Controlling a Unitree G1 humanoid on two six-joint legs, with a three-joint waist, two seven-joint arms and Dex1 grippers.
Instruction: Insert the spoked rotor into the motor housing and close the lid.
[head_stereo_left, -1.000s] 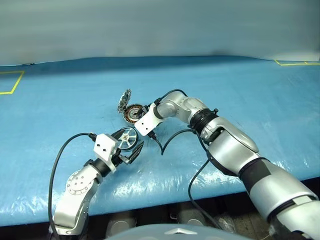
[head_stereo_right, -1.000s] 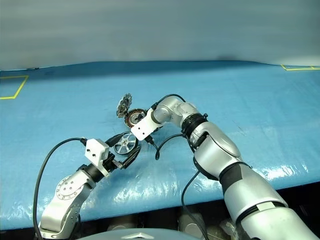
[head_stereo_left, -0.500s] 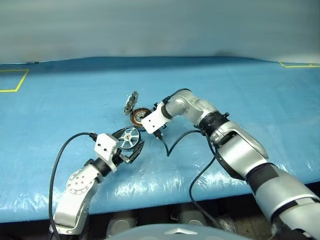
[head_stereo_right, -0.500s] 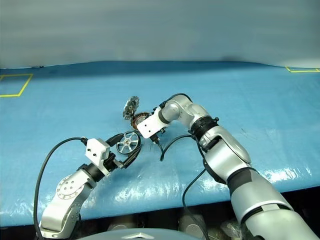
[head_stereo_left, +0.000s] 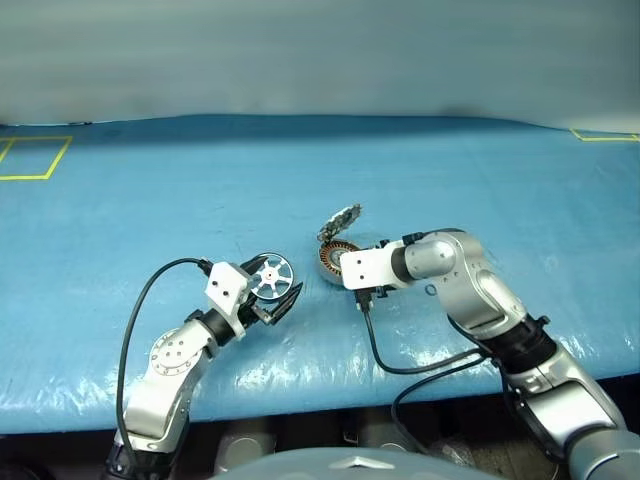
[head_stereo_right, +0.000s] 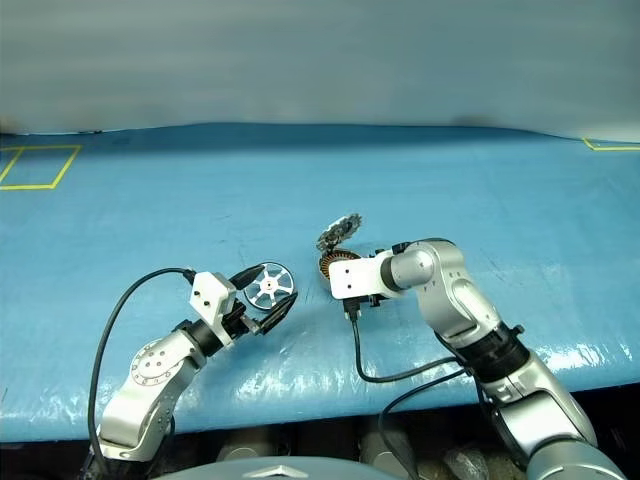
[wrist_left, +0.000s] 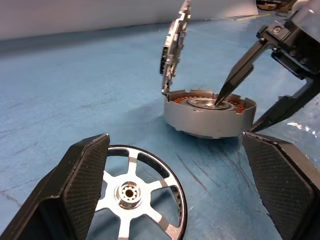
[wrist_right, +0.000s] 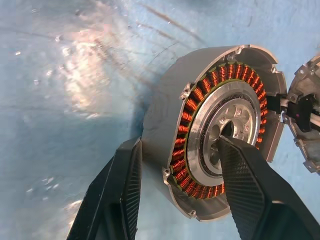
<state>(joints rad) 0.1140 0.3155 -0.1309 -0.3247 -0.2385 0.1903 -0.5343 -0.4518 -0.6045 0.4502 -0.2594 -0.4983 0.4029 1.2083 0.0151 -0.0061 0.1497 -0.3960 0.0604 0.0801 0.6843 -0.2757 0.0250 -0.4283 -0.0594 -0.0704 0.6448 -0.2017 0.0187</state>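
Nearest, the left tool (head_stereo_left: 281, 300) stands wide open around the spoked rotor (head_stereo_left: 270, 275) lying on the blue surface (head_stereo_left: 150, 210), apparently framing a pick-up. Just beyond, the right tool (wrist_right: 180, 190) pinches the motor housing (head_stereo_left: 335, 262) wall, one finger inside, moving it right and nearer; the lid (head_stereo_left: 340, 220) stands open behind, leaving the cup free.

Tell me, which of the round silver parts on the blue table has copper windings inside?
The motor housing, held by the right hand, with its lid standing open. The spoked rotor by the left hand has only thin spokes.
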